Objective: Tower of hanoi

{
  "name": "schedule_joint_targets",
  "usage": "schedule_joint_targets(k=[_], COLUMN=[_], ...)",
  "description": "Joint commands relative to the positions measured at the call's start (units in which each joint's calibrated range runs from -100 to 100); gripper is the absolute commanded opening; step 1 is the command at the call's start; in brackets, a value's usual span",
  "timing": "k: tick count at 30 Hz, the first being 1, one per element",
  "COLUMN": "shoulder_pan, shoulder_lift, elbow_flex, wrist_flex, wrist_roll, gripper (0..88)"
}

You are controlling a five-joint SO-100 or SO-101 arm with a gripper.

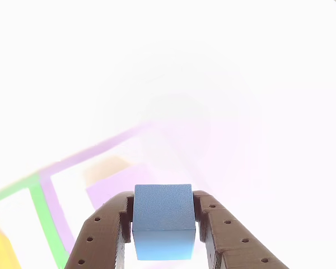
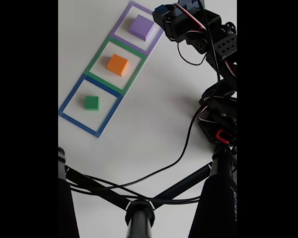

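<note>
Currently the end effector (image 1: 162,224) is clamped on the small blue cube (image 1: 162,216), raised off the desk (image 2: 154,124). Purple block (image 2: 141,27), orange-yellow block (image 2: 117,64) and green block (image 2: 92,102) sit in separate outlined squares.

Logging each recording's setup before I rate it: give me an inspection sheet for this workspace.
Surface: white table, bare apart from three taped square outlines in a row.
Job's things: purple block in the purple outline, orange block in the green, green block in the blue; blue cube in the gripper.
Clutter: nothing seen.
Grippers: gripper shut on the blue cube.
Cables: black cable trails across the table from the arm.
Surroundings: black stand tubes at the bottom of the fixed view.
</note>
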Motion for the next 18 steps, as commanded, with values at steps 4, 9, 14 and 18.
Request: schedule_joint_targets(k=[4,9,14,18], shoulder_pan=[-0.2,-1.3,-2.2,-2.8], shoulder_lift=[13.1,22.8,31.9,39.4], elbow_flex=[6.3,6.4,6.1,4.2], wrist_flex=[-27.7,-39.4,-49.5,-56.4], wrist_roll=[0.6,0.6,0.6,0.6], gripper=[3.2,3.2,3.2,3.2])
